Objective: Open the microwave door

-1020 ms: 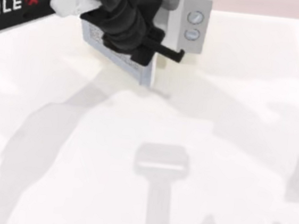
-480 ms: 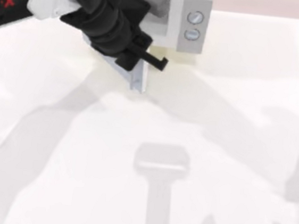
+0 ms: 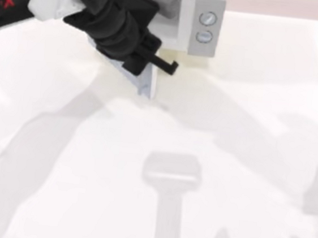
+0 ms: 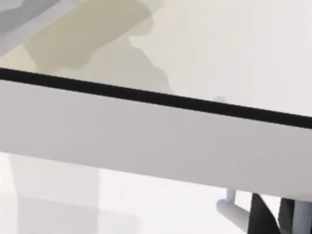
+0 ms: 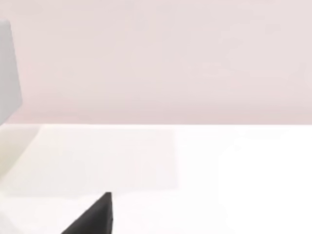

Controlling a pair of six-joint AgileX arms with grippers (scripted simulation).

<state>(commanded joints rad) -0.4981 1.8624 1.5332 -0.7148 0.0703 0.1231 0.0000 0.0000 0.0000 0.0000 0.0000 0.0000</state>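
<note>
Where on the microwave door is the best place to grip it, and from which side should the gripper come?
Probably the thin bar handle along the free edge of the microwave door. It stands off the panel on short posts, so fingers can close around it. The door is swung open, away from the microwave, so approach from its outer face, where the left gripper is.

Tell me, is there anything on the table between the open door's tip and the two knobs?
Only a black fingertip of the left gripper pokes into that gap. Otherwise, the top view shows bare table between the microwave door and the knobs.
</note>
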